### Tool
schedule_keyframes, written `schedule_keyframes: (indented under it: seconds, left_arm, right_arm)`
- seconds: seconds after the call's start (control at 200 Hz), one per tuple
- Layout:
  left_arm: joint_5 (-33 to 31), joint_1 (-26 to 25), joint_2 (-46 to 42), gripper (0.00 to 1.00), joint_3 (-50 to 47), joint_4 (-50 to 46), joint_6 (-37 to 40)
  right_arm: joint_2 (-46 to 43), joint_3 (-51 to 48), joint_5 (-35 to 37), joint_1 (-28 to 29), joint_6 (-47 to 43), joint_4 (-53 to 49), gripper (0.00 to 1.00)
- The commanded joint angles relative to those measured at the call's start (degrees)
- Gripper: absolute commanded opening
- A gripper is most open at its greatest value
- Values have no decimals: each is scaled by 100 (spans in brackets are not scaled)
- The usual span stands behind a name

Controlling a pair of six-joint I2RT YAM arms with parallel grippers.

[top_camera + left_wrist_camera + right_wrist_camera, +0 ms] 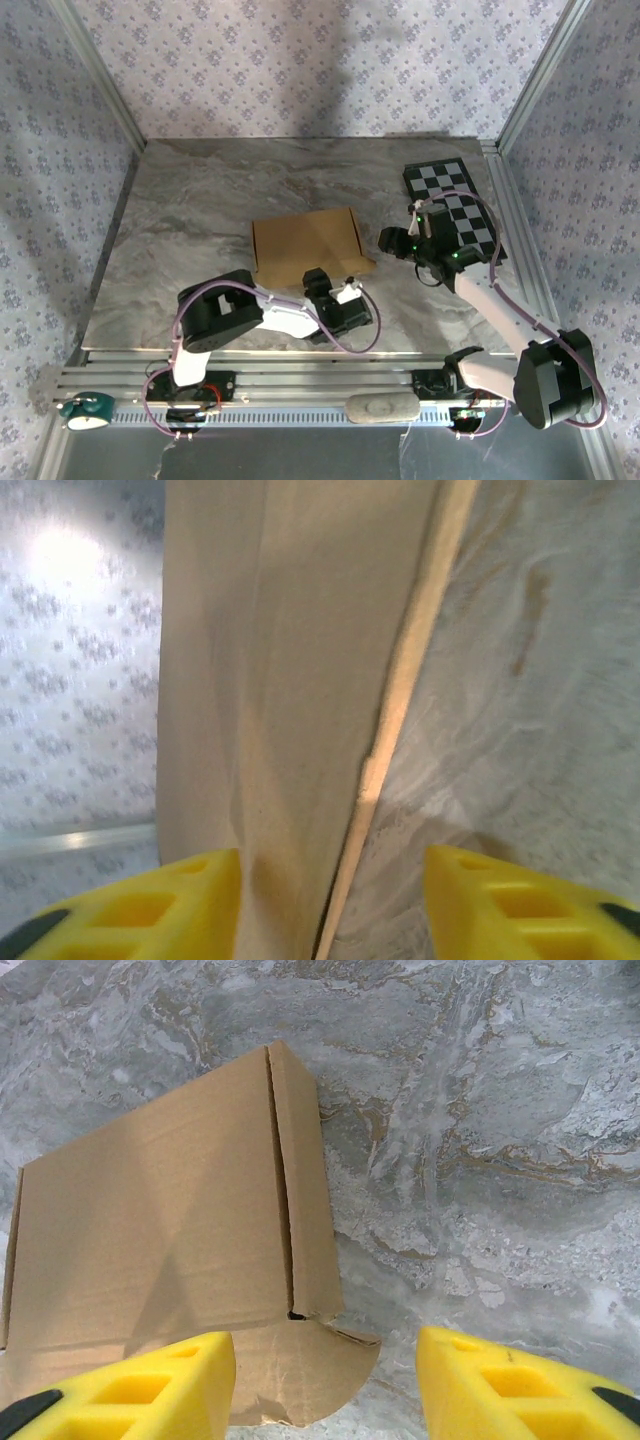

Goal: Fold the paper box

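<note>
Left gripper (332, 910) open, straddling the paper box (305, 245) at its 6 o'clock edge, probably to pinch it. Right gripper (325, 1380) open, hovering at 3 o'clock, probably to brace.

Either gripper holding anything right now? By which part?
Nothing looks held. The left gripper has its jaws apart, straddling the near edge of the box; the right gripper hangs open by its right side.
</note>
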Motion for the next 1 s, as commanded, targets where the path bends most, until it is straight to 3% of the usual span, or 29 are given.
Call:
schedule_keyframes:
  seconds: [0.0, 0.145, 0.285, 0.435, 0.58, 0.835, 0.994]
  left_arm:
    - [-319, 122, 169, 33, 82, -97, -131]
    - [-330, 161, 261, 10, 34, -75, -218]
    - [-521, 167, 300, 0, 26, -107, -306]
    - [-587, 176, -30, 0, -109, -154, -383]
    - [-253, 202, -744, 0, -403, -50, -196]
    - [474, 222, -1822, 0, -857, 130, 312]
    - [647, 245, -2340, 0, -1111, 144, 364]
  right_arm:
    - [-10, -61, -75, -31, 63, -33, 51]
    - [12, -71, -72, -32, 72, -17, 52]
    - [21, -60, -105, -31, 99, 7, 52]
    - [12, -29, -122, -25, 138, -6, 52]
    - [42, -36, -234, -30, 149, 46, 53]
    - [506, 162, -1175, -110, 440, 444, 60]
    - [592, 156, -1453, -144, 844, 942, 74]
